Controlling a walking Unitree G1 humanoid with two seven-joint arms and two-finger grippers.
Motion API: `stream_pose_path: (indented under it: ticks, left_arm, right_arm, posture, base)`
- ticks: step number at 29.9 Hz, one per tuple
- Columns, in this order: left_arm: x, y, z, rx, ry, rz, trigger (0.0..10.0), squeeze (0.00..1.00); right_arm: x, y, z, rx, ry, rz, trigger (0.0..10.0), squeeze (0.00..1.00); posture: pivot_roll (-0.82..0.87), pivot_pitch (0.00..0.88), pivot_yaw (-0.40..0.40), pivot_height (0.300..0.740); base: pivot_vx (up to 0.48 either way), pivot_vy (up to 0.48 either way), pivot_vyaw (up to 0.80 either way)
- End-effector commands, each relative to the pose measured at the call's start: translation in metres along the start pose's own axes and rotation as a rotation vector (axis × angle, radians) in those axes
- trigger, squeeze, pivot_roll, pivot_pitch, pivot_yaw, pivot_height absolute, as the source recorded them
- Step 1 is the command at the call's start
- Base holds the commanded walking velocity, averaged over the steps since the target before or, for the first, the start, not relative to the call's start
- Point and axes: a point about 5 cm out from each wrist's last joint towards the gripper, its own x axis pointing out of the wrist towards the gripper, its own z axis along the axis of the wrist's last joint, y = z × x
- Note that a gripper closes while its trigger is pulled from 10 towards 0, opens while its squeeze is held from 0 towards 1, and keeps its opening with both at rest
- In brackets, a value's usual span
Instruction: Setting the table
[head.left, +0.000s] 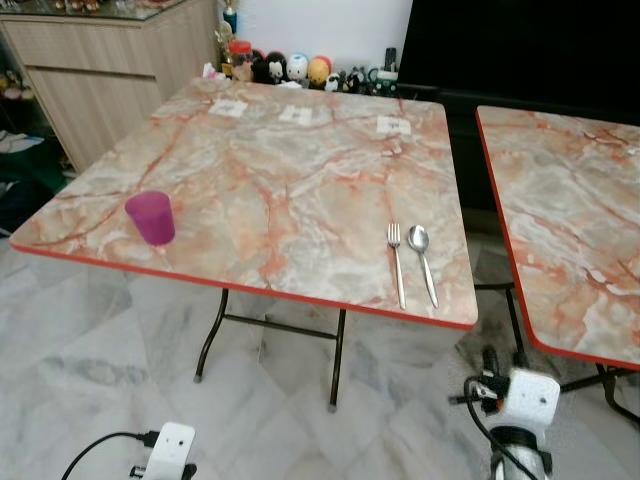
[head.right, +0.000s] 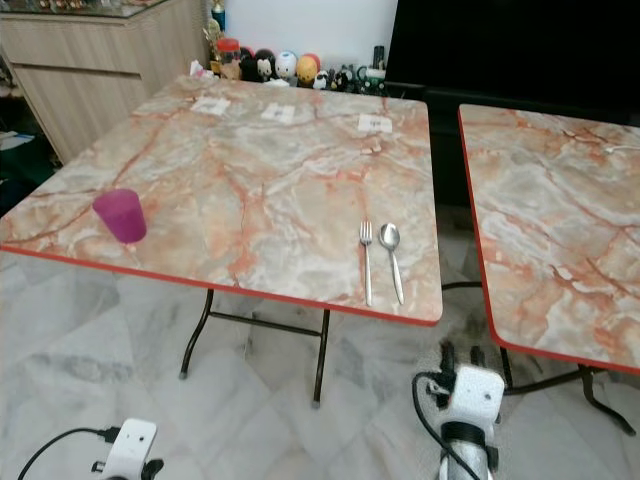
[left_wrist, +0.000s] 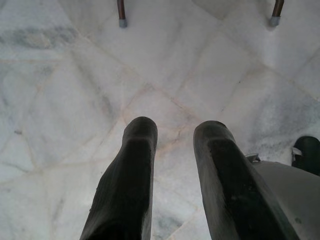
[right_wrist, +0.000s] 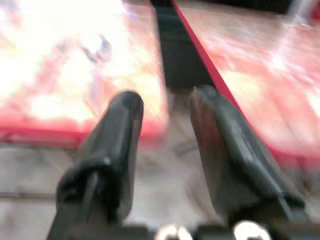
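Item 1: marble-patterned bench (head.left: 270, 190) with red edge, on folding metal legs over a pale marble floor (head.left: 110, 350).
- Purple cup (head.left: 150, 217), upright, at about 8 o'clock on the bench top, near the front edge. Its inside cannot be seen well from this angle; nothing shows above the rim.
- Fork (head.left: 396, 262) and spoon (head.left: 422, 261), lying side by side at about 4 o'clock, handles toward the front edge, fork on the left, just beside each other but apart. Well apart from the cup.
- Three small white paper pieces (head.left: 295, 114) in a row near the far edge, at about 12 o'clock.

Item 2: second bench (head.left: 570, 230), same pattern, at 3 o'clock from the first, a dark gap between them.

Item 3: row of small toy figures (head.left: 290, 68) beyond the far edge; wooden cabinet (head.left: 110, 60) at 10 o'clock.

Item 4: left gripper (left_wrist: 172, 130), hanging low over the floor, jaws released and parted with nothing between them. The left wrist view adds two capped bench feet (left_wrist: 121, 22) on the floor tiles, seen from close by.

Item 5: right gripper (right_wrist: 165, 105), jaws released, empty. The right wrist view is blurred; it seems to face the gap between the two red bench edges.
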Motion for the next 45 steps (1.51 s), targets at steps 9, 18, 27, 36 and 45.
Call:
stream_pose_path:
  ticks: [9, 18, 27, 36, 45]
  left_arm:
    - [0.000, 0.003, -0.002, -0.026, 0.010, 0.010, 10.0, 0.00]
    - [0.000, 0.004, 0.002, -0.051, -0.011, 0.024, 10.0, 0.00]
    - [0.000, 0.008, -0.001, -0.075, -0.001, 0.040, 10.0, 0.00]
    - [0.000, 0.008, 0.000, -0.083, -0.004, 0.043, 10.0, 0.00]
    - [0.000, 0.008, 0.002, -0.082, -0.007, 0.038, 10.0, 0.00]
  right_arm:
    - [0.045, 0.007, 0.037, 0.049, -0.053, 0.016, 10.0, 0.00]
    - [0.043, 0.021, 0.040, 0.059, -0.041, 0.024, 10.0, 0.00]
    - [0.044, 0.021, 0.047, 0.073, -0.065, 0.013, 10.0, 0.00]
    - [0.043, 0.023, 0.048, 0.081, -0.067, 0.034, 10.0, 0.00]
    - [0.044, 0.022, 0.049, 0.093, -0.065, 0.014, 10.0, 0.00]
  posture:
    - [0.07, 0.000, -0.061, 0.740]
    - [0.08, 0.000, -0.060, 0.740]
    - [0.08, 0.000, -0.053, 0.740]
    - [0.09, 0.006, -0.055, 0.740]
    - [0.09, 0.010, -0.053, 0.740]
  base:
    - [0.000, 0.000, 0.00]
    - [0.000, 0.000, 0.00]
    - [0.000, 0.000, 0.33]
    - [0.000, 0.000, 0.69]
    - [0.000, 0.000, 0.00]
